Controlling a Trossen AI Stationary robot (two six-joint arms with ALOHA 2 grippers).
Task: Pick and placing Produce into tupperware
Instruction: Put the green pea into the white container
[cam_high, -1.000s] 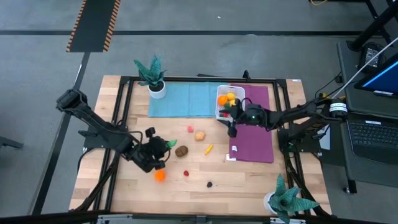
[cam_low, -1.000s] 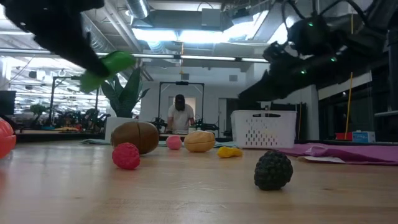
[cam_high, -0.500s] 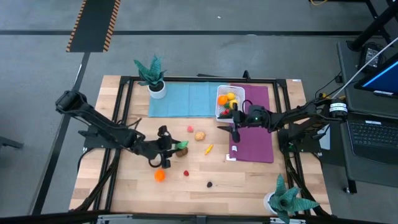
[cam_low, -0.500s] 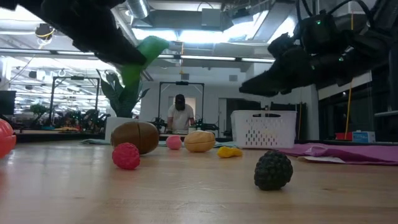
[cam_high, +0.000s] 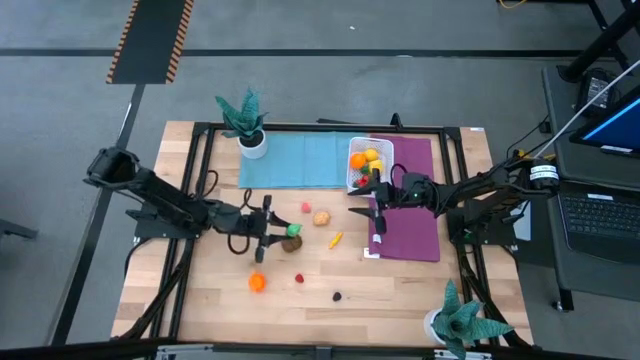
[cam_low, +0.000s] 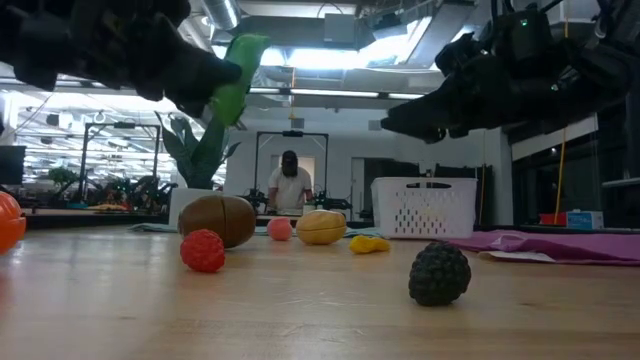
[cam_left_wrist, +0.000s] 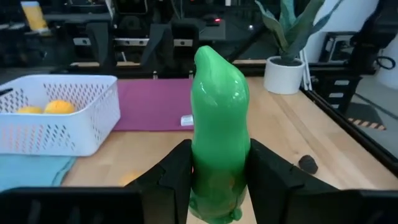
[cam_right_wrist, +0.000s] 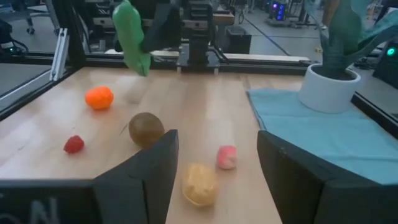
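- High view: my left gripper (cam_high: 272, 229) has swung in from the near-left part of the table toward the middle and now hangs beside the brown piece (cam_high: 291, 243), clamped on the green piece (cam_high: 294, 230). The tupperware (cam_high: 368, 163) sits at the far side between the blue mat (cam_high: 290, 160) and the purple mat (cam_high: 405, 200), with orange and yellow produce already inside.
- Low view: the green piece (cam_low: 236, 75) rides higher and more upright than a second ago, clear of the table.
- Left wrist view: both fingers (cam_left_wrist: 171, 177) squeeze the green piece (cam_left_wrist: 219, 124); the tupperware (cam_left_wrist: 59, 121) lies ahead, so I judge the carry is under way.
- Right wrist view: my right gripper (cam_right_wrist: 214, 168) has its jaws apart, holding nothing, beside the tupperware, with the loose produce ahead on the bare table.
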